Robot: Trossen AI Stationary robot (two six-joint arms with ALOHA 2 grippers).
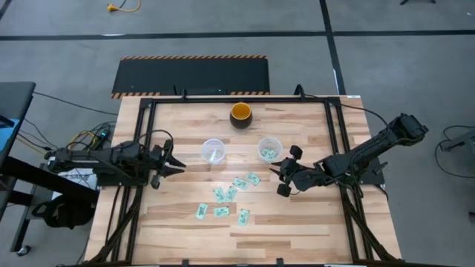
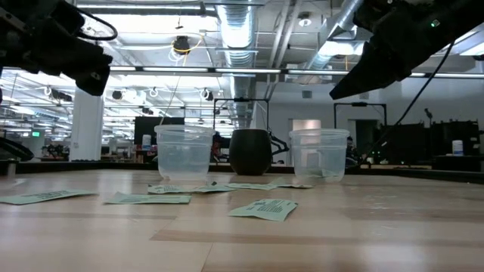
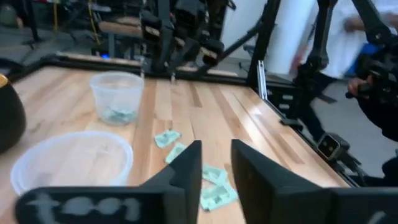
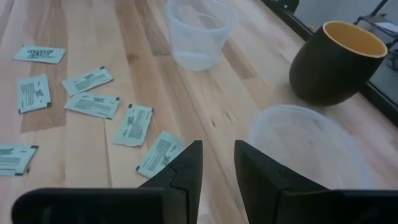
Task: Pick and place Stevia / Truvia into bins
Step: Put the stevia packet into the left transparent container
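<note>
High view: thin, light, floppy sachets [image 1: 230,194] lie flat at 6 o'clock of both cups [image 1: 214,150], best pinched by an edge; left gripper [image 1: 178,165] and right gripper [image 1: 283,178] hover slightly parted, empty.

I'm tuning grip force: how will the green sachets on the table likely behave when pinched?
The sachets lie nearly flush on the wooden table, so they are probably thin, light, and hard to get under. One sachet shows a lifted edge in the low view, suggesting floppy paper. A nudge would likely slide them.
</note>
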